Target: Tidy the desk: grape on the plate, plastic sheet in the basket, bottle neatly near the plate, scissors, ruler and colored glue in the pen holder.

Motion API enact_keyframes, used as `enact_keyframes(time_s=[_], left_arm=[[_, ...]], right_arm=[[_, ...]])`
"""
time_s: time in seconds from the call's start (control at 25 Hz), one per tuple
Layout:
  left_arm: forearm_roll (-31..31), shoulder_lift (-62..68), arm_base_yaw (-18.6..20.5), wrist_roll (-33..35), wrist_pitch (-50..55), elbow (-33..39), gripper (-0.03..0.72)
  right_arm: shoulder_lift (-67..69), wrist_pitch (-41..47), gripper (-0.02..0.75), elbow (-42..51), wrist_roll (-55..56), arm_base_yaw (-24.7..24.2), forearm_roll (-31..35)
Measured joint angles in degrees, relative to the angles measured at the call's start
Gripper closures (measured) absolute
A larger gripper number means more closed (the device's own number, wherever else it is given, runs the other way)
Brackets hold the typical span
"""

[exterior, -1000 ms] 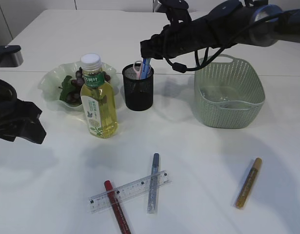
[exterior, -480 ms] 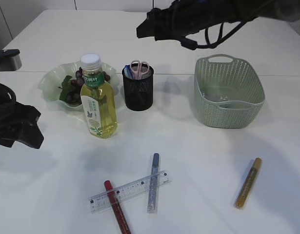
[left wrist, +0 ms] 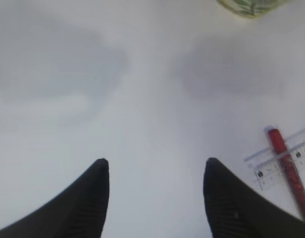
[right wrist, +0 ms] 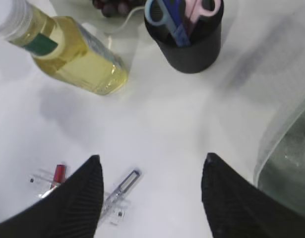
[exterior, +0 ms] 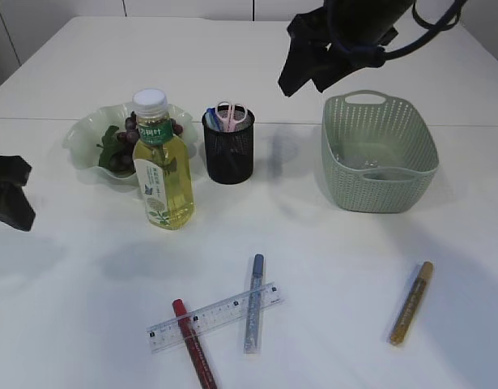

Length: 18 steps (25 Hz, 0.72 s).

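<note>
Two hands show in my feeds, and both have moved since a second ago. The right hand (right wrist: 150, 193), which was down at the pen holder (exterior: 228, 147) then, is now raised well above the counter (exterior: 329, 251) between the holder and the basket (exterior: 380, 154); its fingers (right wrist: 78, 198) stand apart with nothing between them. The left hand (left wrist: 154, 198) has drawn back toward the left edge of the exterior view, fingers apart too, nothing in them, hovering over bare counter.

In the pen holder I see pink-handled scissors (exterior: 230, 114), and the right wrist view shows a blue glue pen (right wrist: 178, 20) standing beside them, which was at the right hand's tip a second ago.

The bottle (exterior: 162, 162) stands upright, white cap, green label, yellow liquid, just in front of the pale green plate (exterior: 87, 134). Dark grapes (exterior: 123, 150) lie on the plate behind it.

At the front of the counter, the clear ruler (exterior: 214, 316) lies at a slant across a red glue pen (exterior: 193, 344) and a grey-blue glue pen (exterior: 253, 302), touching both. A gold glue pen (exterior: 412, 303) lies well apart to the right, in front of the basket. Something clear and crumpled sits in the basket's bottom; I cannot tell for certain what it is.
</note>
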Motion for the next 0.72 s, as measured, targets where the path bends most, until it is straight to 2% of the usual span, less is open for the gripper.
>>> enact_keyframes(time_s=[0.2,0.44,0.72], left_arm=[[0.8,0.0,5.4,-0.4,0.1,0.0,0.249],[0.6,0.0,6.0,-0.6,-0.1,0.0,0.249],[0.1,0.0,6.0,-0.7,-1.4,0.0,0.251]], right_arm=[[-2.2,1.4,0.258,1.1,1.8,2.6,-3.4],[-3.8,1.6,0.259,8.0,2.8,11.1,-9.5],[-3.8,1.6,0.26,18.0,1.2,21.6,-13.2]])
